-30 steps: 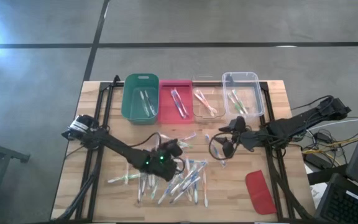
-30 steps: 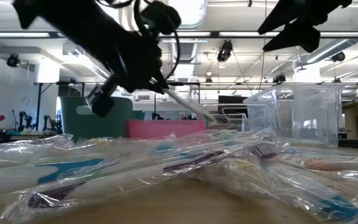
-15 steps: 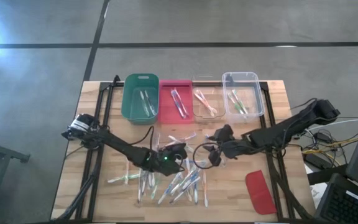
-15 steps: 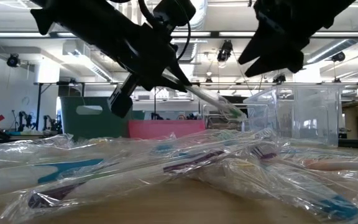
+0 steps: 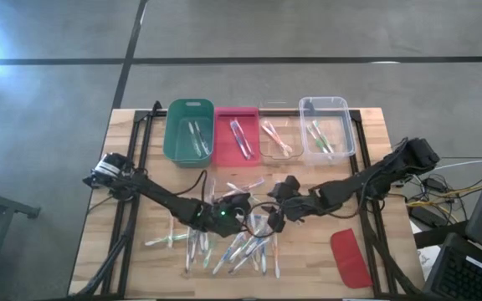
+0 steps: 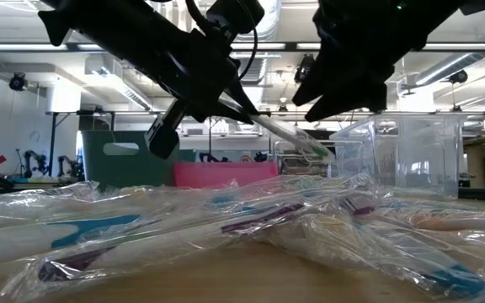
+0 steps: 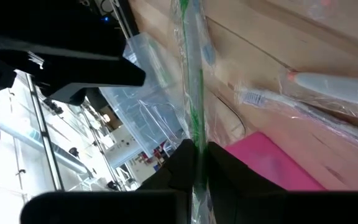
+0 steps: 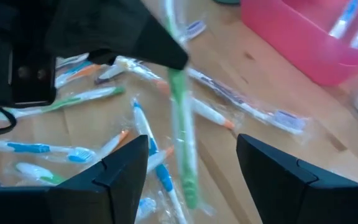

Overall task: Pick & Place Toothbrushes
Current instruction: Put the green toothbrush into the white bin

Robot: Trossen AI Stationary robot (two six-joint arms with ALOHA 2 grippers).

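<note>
Toothbrush (image 7: 194,93) clamped in left claw (image 7: 196,163); right claw (image 8: 191,180) wide, just beside it.

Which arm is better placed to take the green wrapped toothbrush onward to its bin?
Right. The left gripper holds the green plastic-wrapped toothbrush out above the pile, and the right gripper is open close beside it.

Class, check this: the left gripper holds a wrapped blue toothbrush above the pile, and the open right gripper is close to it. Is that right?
Not quite. The toothbrush in the left gripper is green, not blue, as both wrist views show. The rest stands: it is held above the pile, and the open right gripper is close to it.
</note>
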